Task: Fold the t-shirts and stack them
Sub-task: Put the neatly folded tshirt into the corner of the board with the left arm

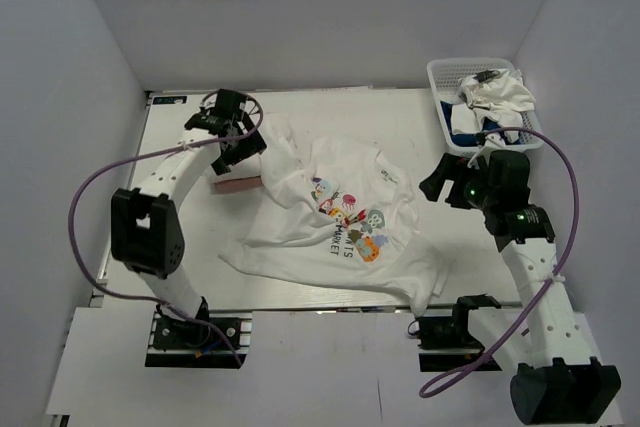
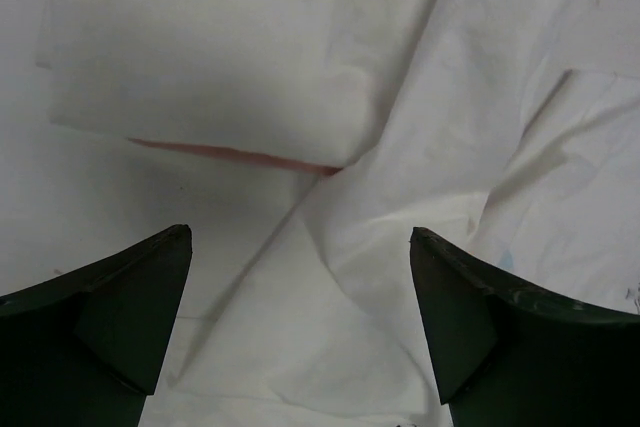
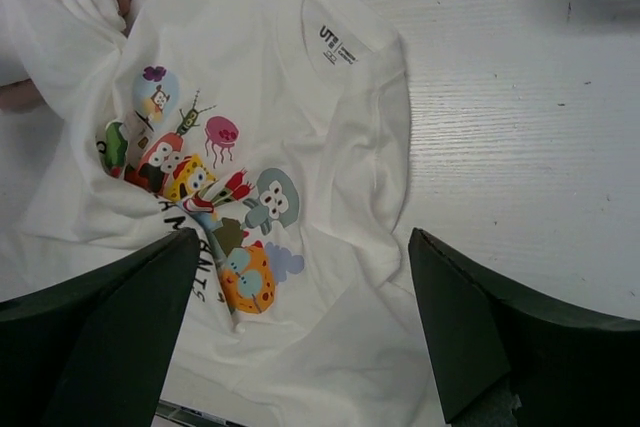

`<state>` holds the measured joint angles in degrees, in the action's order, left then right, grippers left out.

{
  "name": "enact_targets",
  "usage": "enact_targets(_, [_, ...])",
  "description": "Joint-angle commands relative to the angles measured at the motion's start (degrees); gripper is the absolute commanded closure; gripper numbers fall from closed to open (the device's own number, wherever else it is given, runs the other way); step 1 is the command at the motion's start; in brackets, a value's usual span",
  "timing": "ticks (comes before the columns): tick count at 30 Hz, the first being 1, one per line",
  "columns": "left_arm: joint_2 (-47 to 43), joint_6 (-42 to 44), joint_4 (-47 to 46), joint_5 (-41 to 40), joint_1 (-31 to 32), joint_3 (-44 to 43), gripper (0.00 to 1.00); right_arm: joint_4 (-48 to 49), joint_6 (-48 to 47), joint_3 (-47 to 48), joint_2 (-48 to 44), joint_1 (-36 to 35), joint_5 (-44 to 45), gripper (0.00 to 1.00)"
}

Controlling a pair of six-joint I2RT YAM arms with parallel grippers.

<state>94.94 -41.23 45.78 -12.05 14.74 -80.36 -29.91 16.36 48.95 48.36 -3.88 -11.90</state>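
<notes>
A white t-shirt with a colourful cartoon print lies crumpled and unfolded across the middle of the table, collar label up. At the left a folded white t-shirt rests on a folded pale pink one, whose edge peeks out beneath. My left gripper hovers open over the spot where the printed shirt's sleeve meets that stack. Just past the shirt's right shoulder, my right gripper also stands open. Neither holds anything.
A white plastic basket stands at the back right with more crumpled white shirts and something blue inside. Bare white table shows right of the printed shirt. White walls enclose the table on three sides.
</notes>
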Motion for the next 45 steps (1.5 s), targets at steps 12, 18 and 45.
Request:
enact_targets(12, [21.1, -4.5, -5.3, 3.8, -8.8, -13.1, 0.07, 1.1, -0.3, 1.7, 7.3, -0.1, 1.6, 0.1])
enact_targets(18, [35.7, -1.8, 4.0, 1.2, -9.8, -25.2, 0.1, 0.7, -0.3, 4.0, 9.0, -0.1, 5.0, 0.1])
enact_targets(45, [45.1, 27.6, -2.1, -4.2, -23.9, -42.7, 0.1, 6.3, 0.3, 4.8, 11.0, -0.1, 7.9, 0.1])
